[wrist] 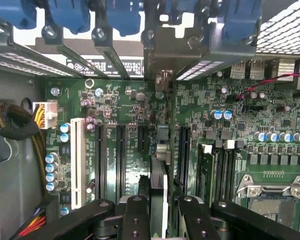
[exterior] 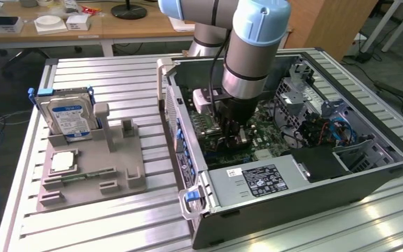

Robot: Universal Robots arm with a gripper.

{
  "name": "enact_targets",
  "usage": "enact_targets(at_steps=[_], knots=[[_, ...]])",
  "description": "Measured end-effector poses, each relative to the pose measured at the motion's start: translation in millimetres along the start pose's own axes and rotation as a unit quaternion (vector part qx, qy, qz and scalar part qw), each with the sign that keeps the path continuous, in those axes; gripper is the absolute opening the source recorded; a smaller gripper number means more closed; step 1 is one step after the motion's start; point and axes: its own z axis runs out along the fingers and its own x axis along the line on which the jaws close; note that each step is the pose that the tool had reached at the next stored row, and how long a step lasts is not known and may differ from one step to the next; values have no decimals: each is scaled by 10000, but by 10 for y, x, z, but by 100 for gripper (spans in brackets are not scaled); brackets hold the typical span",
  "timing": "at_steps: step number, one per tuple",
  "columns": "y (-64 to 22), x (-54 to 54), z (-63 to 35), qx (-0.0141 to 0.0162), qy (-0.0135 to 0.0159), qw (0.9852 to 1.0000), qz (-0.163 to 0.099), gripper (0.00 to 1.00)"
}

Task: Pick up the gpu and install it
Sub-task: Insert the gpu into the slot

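I have the arm [exterior: 247, 47] reaching straight down from above into the open computer case [exterior: 369, 173], which lies on its side on the slatted metal table [exterior: 117, 231]. The wrist is vertical, and the claw [exterior: 231, 137] sits low over the green main board [exterior: 264, 134], near the middle of the case. In the wrist view the claw [wrist: 159, 210] is clamped on the graphics card [wrist: 159, 180]: the card stands on edge between the two black fingers [wrist: 135, 215], its thin dark body running away from the camera toward the rear bracket wall. It lies in line with the black slots [wrist: 121, 155] on the board, between that group and the slots further along, though I cannot tell whether its edge is seated. Blue clips [wrist: 70, 17] line the bracket wall at the far end of the card. To one side of the slots a white slot [wrist: 77, 162] and a bundle of yellow and black wires [wrist: 37, 117] crowd the case wall; on the other side sits the processor socket [wrist: 272, 192]. On the exterior view's left, well apart from the case, a grey holder tray [exterior: 89, 181] carries an upright hard drive [exterior: 67, 118] with a blue and white label.
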Motion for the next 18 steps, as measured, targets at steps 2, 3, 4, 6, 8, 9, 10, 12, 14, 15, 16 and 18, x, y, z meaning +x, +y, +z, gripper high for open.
enact_targets(at_steps=[2,3,4,6,8,9,10,12,14,15,16,18], knots=[[1,-1,0,-9,-5,10000,-1,27],[0,0,0,-2,-1,10000,0,27],[0,0,0,-6,-3,10000,-1,27],[0,0,-1,-3,-2,10000,-1,27],[0,-1,-6,-2,-4,10000,-1,27],[-1,-1,-14,0,-7,10000,-1,27],[1,-4,-21,-7,-17,10000,-1,27],[5,-5,-59,-15,-14,10000,3,27],[1,-5,-96,-14,-14,10000,-1,33],[0,-5,-118,-13,-13,10000,-1,33],[0,-6,-143,-12,-11,10000,-2,33],[-1,-7,-194,-6,-12,10000,-2,33]])
